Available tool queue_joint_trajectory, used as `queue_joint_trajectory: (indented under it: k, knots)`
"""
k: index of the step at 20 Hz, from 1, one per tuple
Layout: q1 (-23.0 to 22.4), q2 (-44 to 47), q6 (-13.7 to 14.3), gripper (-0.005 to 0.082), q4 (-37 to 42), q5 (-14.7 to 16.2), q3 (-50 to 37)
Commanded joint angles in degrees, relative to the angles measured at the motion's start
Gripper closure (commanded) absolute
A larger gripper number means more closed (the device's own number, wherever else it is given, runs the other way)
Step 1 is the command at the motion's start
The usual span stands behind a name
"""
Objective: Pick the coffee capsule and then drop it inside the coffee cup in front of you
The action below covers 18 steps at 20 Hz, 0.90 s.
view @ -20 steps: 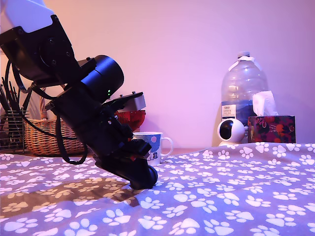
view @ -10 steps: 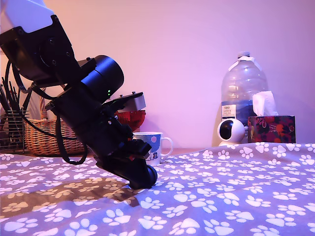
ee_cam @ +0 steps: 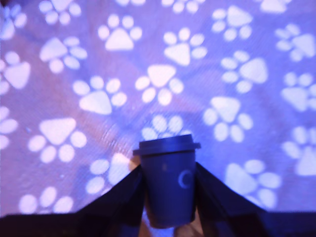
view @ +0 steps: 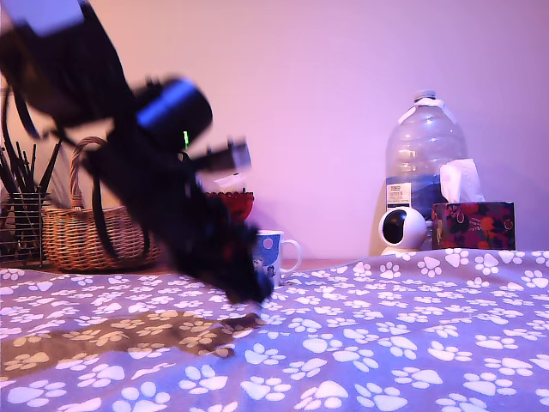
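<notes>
While blurred in the exterior view, the end effector (ee_cam: 169,197) pinches the coffee capsule (ee_cam: 168,180).
It hangs above the paw-print cloth (view: 412,343), the coffee cup (view: 273,253) just behind it.

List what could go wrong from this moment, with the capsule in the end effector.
1. The end effector grips the coffee capsule by its tapered body only, so it could slip out in transit.
2. The arm is motion-blurred in the exterior view; the coffee cup sits close behind it and could get knocked.
</notes>
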Motion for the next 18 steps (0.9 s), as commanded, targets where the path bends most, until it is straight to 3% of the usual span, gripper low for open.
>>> queue_joint_trajectory:
  k: [1,12,18]
  knots:
    - [-0.20,-2.05,-0.37,0.0643,-0.59,0.09,0.13]
    - [0.28,-7.91,-0.44,0.0642,-4.74,0.04,0.13]
    - [2.67,-9.07,-3.23,0.0642,-1.57,-0.04,0.13]
